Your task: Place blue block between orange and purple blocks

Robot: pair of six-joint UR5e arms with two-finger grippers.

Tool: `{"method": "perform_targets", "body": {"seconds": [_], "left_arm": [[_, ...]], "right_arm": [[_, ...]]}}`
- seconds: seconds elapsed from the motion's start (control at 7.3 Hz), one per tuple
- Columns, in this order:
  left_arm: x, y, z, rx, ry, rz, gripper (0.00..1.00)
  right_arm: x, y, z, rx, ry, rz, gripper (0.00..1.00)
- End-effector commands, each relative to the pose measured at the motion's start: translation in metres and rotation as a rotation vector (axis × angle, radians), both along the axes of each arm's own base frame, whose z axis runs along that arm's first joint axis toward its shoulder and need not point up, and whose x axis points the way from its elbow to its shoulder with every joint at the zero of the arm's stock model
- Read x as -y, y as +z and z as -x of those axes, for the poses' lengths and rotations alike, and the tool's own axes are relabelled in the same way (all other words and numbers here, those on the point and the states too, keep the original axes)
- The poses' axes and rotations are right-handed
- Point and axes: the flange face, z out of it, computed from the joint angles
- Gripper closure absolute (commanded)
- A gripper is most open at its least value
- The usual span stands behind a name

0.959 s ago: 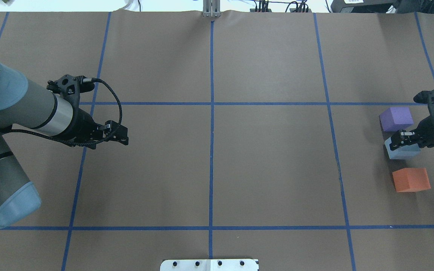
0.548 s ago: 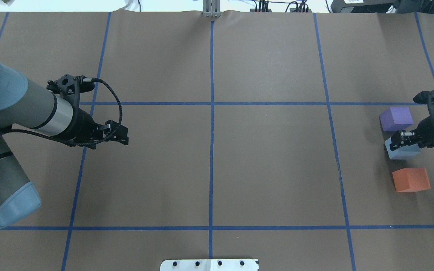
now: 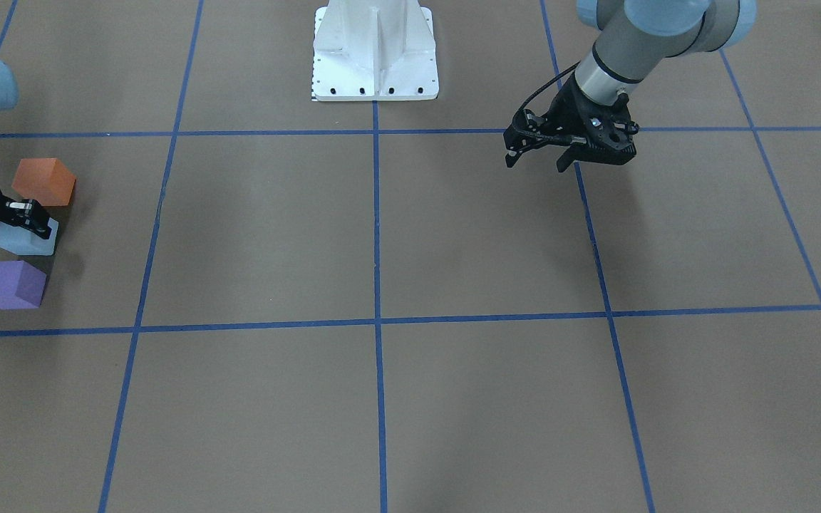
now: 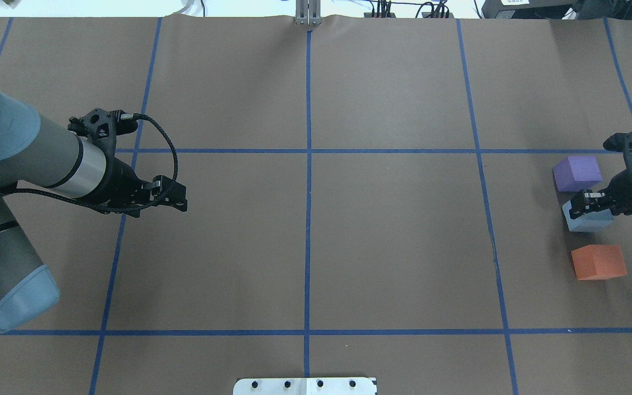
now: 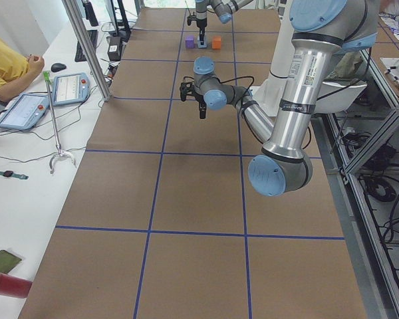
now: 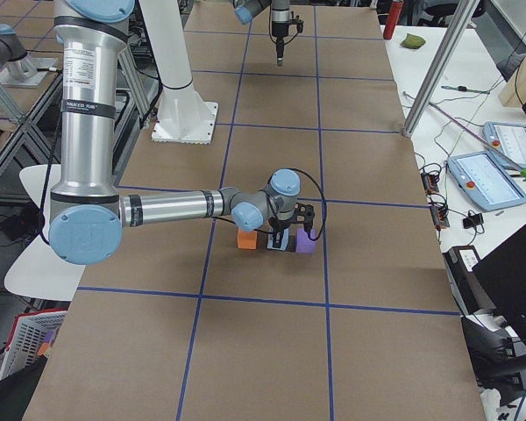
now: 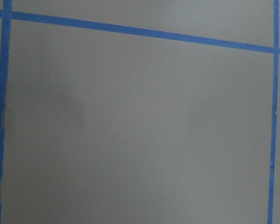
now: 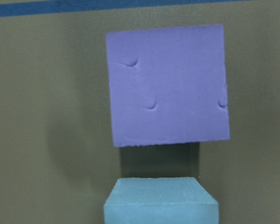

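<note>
The light blue block [image 4: 590, 220] sits between the purple block [image 4: 576, 173] and the orange block [image 4: 598, 262] at the table's far right. My right gripper [image 4: 585, 202] is shut on the blue block's top, low at the table; I cannot tell if the block touches the surface. The front view shows the same row: orange [image 3: 43, 182], blue [image 3: 22, 241], purple [image 3: 10, 285]. The right wrist view shows the purple block [image 8: 168, 84] just beyond the blue one [image 8: 161, 200]. My left gripper [image 4: 183, 198] is open and empty above the table's left part.
Brown paper with blue tape grid lines [image 4: 308, 164] covers the table. The robot's white base [image 3: 375, 50] stands at the near edge. An operator and tablets [image 5: 26, 106] are beside the far edge of the table.
The blue block and my right gripper have shifted very slightly to the right. The left arm has not moved.
</note>
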Motion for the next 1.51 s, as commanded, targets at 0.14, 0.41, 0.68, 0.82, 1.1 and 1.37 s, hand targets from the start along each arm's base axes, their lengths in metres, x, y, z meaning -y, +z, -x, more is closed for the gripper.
{"method": "perform_targets", "body": {"seconds": [0.14,0.41,0.68,0.82,1.1,1.37], "left_arm": [[0.0,0.0,0.0,0.0,0.0,0.0,0.0],[0.0,-0.005,0.001,-0.008,-0.003,-0.008,0.0],[-0.001,0.003,0.031,-0.003,-0.048,0.011,0.0],[0.0,0.017,0.072,0.01,-0.09,0.02,0.0],[-0.007,0.048,0.123,0.06,-0.115,-0.007,0.0],[-0.016,0.121,0.192,0.205,0.003,-0.185,0.0]], "right_arm": [[0.0,-0.002,0.001,0.003,-0.006,-0.007,0.0],[-0.003,-0.005,-0.004,0.025,-0.005,-0.035,0.0],[-0.029,-0.017,-0.035,0.07,0.017,-0.098,0.0],[-0.031,-0.028,-0.062,0.08,0.061,-0.113,0.0],[-0.031,-0.038,-0.126,0.178,0.136,-0.077,0.0],[-0.033,-0.034,-0.162,0.192,0.146,-0.127,0.0]]}}
